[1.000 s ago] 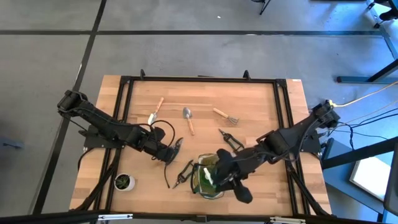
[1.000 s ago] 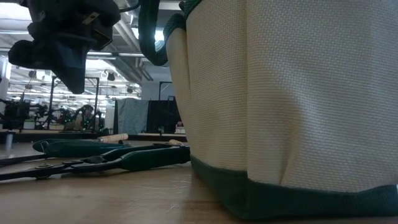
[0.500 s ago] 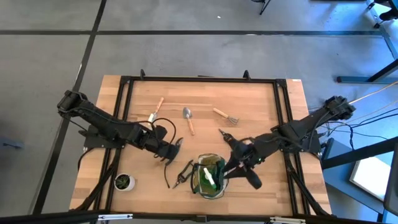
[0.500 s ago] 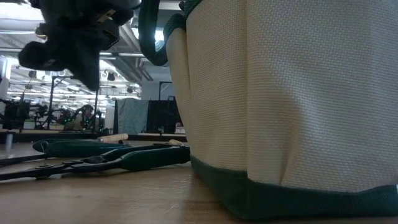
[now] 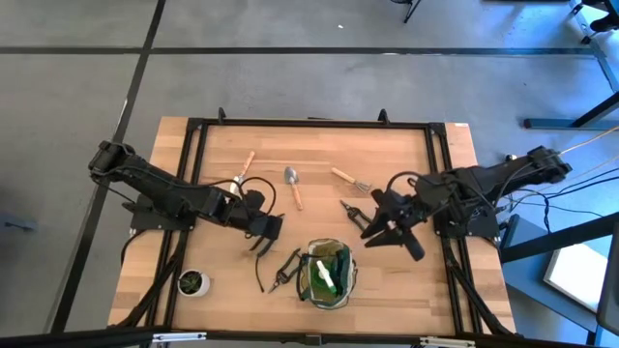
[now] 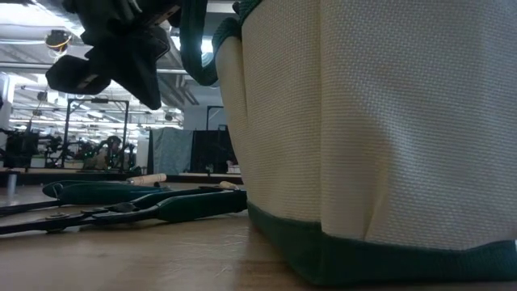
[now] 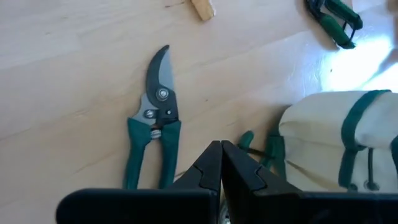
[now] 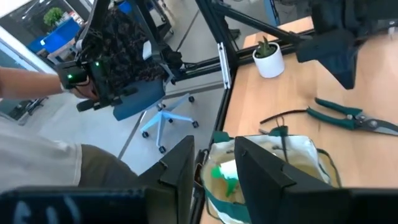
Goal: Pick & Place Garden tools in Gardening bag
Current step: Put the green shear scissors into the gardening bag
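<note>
Showing spray bottle (image 8: 225, 171) inside bag (image 8: 298, 155).

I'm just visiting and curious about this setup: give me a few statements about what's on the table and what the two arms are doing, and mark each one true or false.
1. The green spray bottle is inside the gardening bag. True.
2. The left gripper is open wide. False: its fingers are shut together, holding nothing.
3. A pair of green-handled pruning shears lies on the table beside the bag. True.
4. The right gripper holds a trowel. False: its fingers are apart with nothing between them.
5. The small potted plant sits in the bag. False: it stands on the table near a corner.
</note>
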